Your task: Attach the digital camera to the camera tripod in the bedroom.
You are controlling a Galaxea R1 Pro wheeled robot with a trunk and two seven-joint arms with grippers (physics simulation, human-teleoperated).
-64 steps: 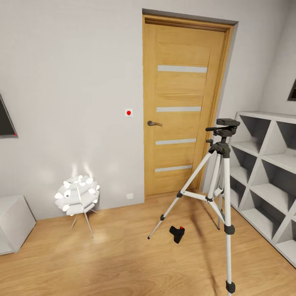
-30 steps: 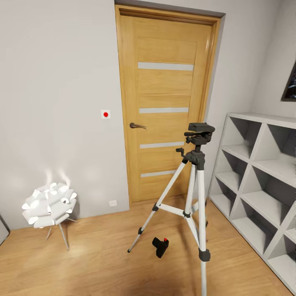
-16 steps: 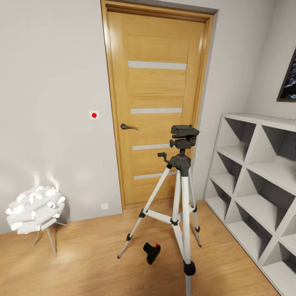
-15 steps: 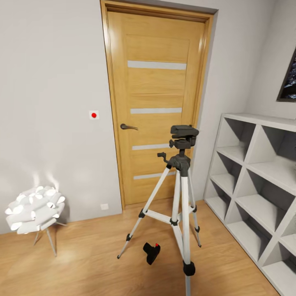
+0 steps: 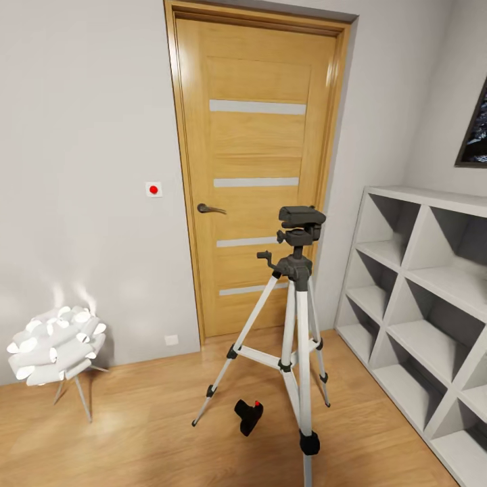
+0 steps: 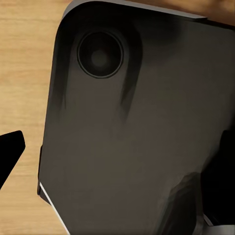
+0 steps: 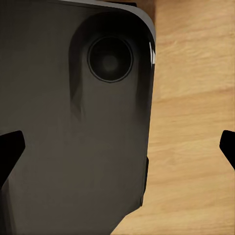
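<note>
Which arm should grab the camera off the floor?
Left, probably. The camera lies on the floor just left of the tripod's nearest leg, so a right-arm reach would likely have to cross that leg, while the floor on the left side looks open.

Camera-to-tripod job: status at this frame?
Done: the robot faces the camera tripod by the door. In hand: nothing; the digital camera lies on the wood floor between the tripod's legs, and the tripod head is bare. Left: pick up the camera and mount it.
</note>
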